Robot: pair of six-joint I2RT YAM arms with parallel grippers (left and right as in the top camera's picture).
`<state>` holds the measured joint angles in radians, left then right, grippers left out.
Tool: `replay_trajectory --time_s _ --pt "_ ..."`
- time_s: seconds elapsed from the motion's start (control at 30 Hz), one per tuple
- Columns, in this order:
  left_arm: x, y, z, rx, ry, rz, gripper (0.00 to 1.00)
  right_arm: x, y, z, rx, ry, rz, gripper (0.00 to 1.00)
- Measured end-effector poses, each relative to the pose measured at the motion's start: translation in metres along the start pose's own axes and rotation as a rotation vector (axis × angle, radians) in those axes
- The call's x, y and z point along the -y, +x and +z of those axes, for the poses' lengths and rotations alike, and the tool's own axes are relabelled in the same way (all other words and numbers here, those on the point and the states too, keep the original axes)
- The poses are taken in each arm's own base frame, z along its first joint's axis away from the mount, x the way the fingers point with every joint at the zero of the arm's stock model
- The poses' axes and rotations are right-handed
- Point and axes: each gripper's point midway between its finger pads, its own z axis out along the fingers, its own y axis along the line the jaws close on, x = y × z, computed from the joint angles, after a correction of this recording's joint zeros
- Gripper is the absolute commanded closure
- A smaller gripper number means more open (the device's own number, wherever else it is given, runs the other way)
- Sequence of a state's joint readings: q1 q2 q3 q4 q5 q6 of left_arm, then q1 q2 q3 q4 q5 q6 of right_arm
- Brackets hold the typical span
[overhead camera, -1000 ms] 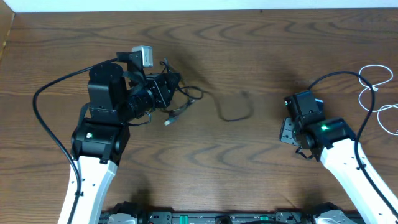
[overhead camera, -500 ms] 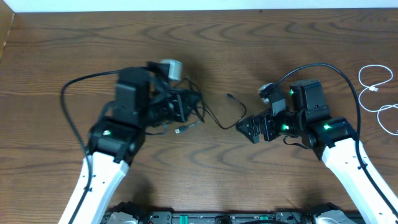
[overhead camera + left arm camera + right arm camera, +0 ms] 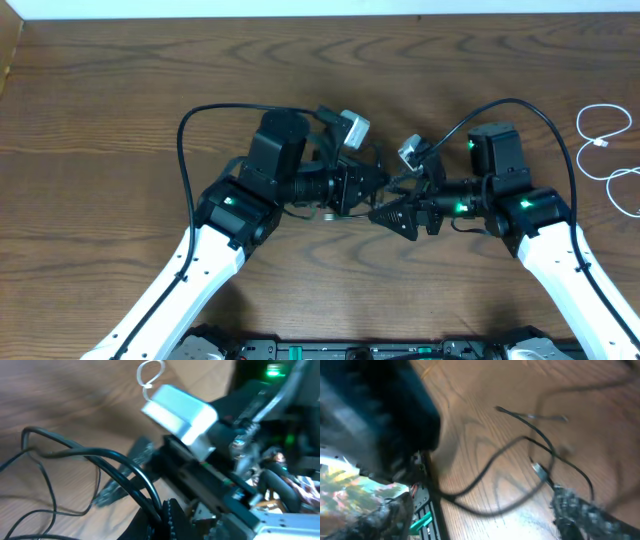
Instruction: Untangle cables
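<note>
- Overhead feed is sharp and evenly lit from above; I see only soft shadows on the table (image 3: 120, 120).
- Left wrist view is motion-smeared; black cords (image 3: 107, 455) look soft, and a green lamp (image 3: 273, 369) blooms.
- Right wrist view is blurriest; its near fingers (image 3: 572, 510) are out of focus.

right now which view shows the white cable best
The overhead view: the white cable lies in loose loops, sharp and unblocked, at the right edge of the table. The left wrist view catches only one small blurred loop of it at the top. The right wrist view shows none of it.
</note>
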<state>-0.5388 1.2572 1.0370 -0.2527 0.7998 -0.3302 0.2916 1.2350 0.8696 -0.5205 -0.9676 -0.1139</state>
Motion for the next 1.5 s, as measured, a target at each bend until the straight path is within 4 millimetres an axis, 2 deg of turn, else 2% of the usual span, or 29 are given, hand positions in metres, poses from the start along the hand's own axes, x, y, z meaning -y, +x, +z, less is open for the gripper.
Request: replay_trajectory --time_s 0.07,0.1,0.13,0.2,0.23,0.5,0.6,0.7,0.77,0.8,0.97,1.23,1.5 --pt "0.004 0.001 0.000 -0.009 0.025 0.003 0.92 -0.003 -0.003 0.000 0.009 -0.017 -0.014 0.37" --pt "0.006 0.002 0.000 -0.013 0.034 0.004 0.92 -0.004 -0.003 0.000 0.011 -0.023 -0.016 0.43" --pt "0.007 0.002 0.000 -0.014 0.039 0.005 0.92 -0.005 -0.003 0.000 0.012 -0.028 -0.019 0.55" --pt "0.008 0.003 0.000 -0.016 0.046 0.005 0.92 -0.006 -0.004 0.000 0.014 -0.034 -0.021 0.92" --pt "0.008 0.003 0.000 -0.018 0.048 0.005 0.92 -0.006 -0.004 0.000 0.015 -0.037 -0.026 0.99" --pt "0.010 0.003 0.000 -0.021 0.056 0.009 0.91 -0.008 -0.002 0.000 0.010 -0.046 -0.015 0.98" --pt "0.009 0.004 0.000 -0.023 0.055 0.010 0.91 -0.008 -0.002 0.000 0.010 -0.045 -0.015 0.87" --pt "0.008 0.007 0.000 -0.035 0.050 0.000 0.91 -0.008 -0.002 0.000 0.009 -0.047 -0.013 0.68" --pt "0.006 0.010 0.000 -0.046 0.042 -0.012 0.91 -0.008 -0.001 0.000 0.006 -0.047 -0.006 0.51" --pt "0.004 0.011 0.000 -0.048 0.032 -0.018 0.91 -0.008 -0.001 0.000 0.005 -0.046 -0.011 0.48" --pt "0.000 0.012 0.000 -0.048 0.006 -0.026 0.91 -0.009 0.007 0.000 -0.022 -0.050 0.023 0.46" --pt "0.000 0.009 0.000 -0.037 0.007 -0.061 0.91 -0.009 0.008 0.000 -0.022 -0.050 0.017 0.46" --pt "0.008 0.004 0.001 -0.022 0.037 -0.196 0.93 -0.008 -0.003 0.000 0.014 -0.047 -0.039 0.48"
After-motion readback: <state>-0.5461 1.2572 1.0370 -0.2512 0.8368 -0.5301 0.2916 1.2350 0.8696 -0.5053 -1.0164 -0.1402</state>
